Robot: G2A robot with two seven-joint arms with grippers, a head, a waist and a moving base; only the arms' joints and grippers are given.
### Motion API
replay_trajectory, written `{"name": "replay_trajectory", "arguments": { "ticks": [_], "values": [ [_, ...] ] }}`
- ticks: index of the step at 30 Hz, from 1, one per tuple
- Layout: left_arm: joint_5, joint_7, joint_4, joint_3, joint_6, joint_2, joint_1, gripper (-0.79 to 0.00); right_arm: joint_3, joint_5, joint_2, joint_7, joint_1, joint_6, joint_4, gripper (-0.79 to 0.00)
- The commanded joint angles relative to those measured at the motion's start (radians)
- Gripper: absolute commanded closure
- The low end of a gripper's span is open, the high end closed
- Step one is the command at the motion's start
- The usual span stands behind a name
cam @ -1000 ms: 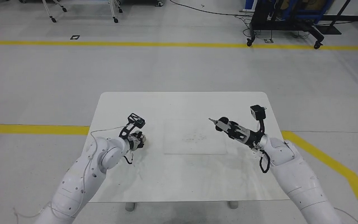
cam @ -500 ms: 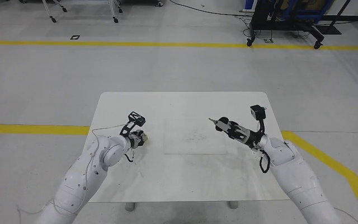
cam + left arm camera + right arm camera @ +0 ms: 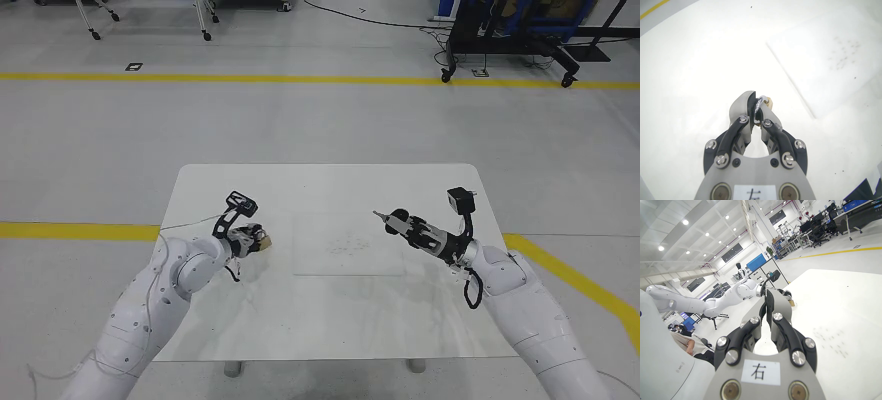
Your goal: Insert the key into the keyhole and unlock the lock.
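Near the left edge of the desk (image 3: pixel 330 320), the left end effector (image 3: pixel 758 106) is clenched on the shackle (image 3: pixel 762 98) of the small brass lock (image 3: pixel 770 101). Held so, this stiff, smooth, probably heavy lock may pivot; its body should give a firmer hold. Toward the right edge, the right end effector (image 3: pixel 392 221) seems clenched on the key (image 3: pixel 377 214), with its thin tip protruding.

Wide open lane of table (image 3: pixel 330 310) betw. left gripper (image 3: pixel 252 240) & right gripper (image 3: pixel 398 222), across the thin flat sheet (image 3: pixel 350 250) mid-table. In the way: lock (image 3: pixel 770 102) pinched at left gripper's tip, low over the tabletop; key (image 3: pixel 379 215) poking from the clamped right gripper into the lane.
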Motion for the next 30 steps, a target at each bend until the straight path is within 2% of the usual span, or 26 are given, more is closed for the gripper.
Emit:
{"name": "replay_trajectory", "arguments": {
  "ticks": [1,11,14,16,17,20,24,28,29,30],
  "values": [
    [-0.057,0.016,0.002,-0.009,-0.035,-0.001,0.0,0.0,0.0,0.0,0.0,0.0,0.0,0.0,0.0,0.0],
    [-0.057,0.016,0.002,-0.009,-0.035,-0.001,0.0,0.0,0.0,0.0,0.0,0.0,0.0,0.0,0.0,0.0],
    [-0.221,-0.031,0.028,-0.019,-0.06,-0.009,-0.01,0.0,0.0,0.0,0.0,0.0,0.0,0.0,0.0,0.0],
    [-0.471,-0.174,0.107,-0.023,-0.157,-0.017,-0.066,0.0,0.0,0.0,0.0,0.0,0.0,0.0,0.0,0.0],
    [-0.567,-0.241,0.166,-0.024,-0.171,-0.022,-0.111,0.0,0.0,0.0,0.0,0.0,0.0,0.0,0.0,0.0],
    [-0.851,-0.428,0.334,0.014,-0.165,-0.051,-0.243,0.0,-0.007,-0.026,-0.004,-0.03,-0.012,0.031,-0.028,0.0],
    [-1.178,-0.67,0.534,0.09,-0.139,-0.108,-0.389,0.0,-0.031,-0.069,-0.013,-0.08,-0.013,0.08,-0.039,0.0],
    [-1.31,-0.76,0.667,0.16,-0.128,-0.161,-0.478,0.0,-0.047,-0.084,-0.02,-0.116,-0.016,0.093,-0.042,0.0],
    [-1.336,-0.745,0.707,0.163,-0.134,-0.17,-0.495,0.0,-0.046,-0.078,-0.021,-0.123,-0.02,0.095,-0.045,0.0],
    [-1.336,-0.745,0.707,0.163,-0.134,-0.17,-0.495,0.0,-0.044,-0.077,-0.02,-0.123,-0.023,0.096,-0.048,0.0]
  ]
}}
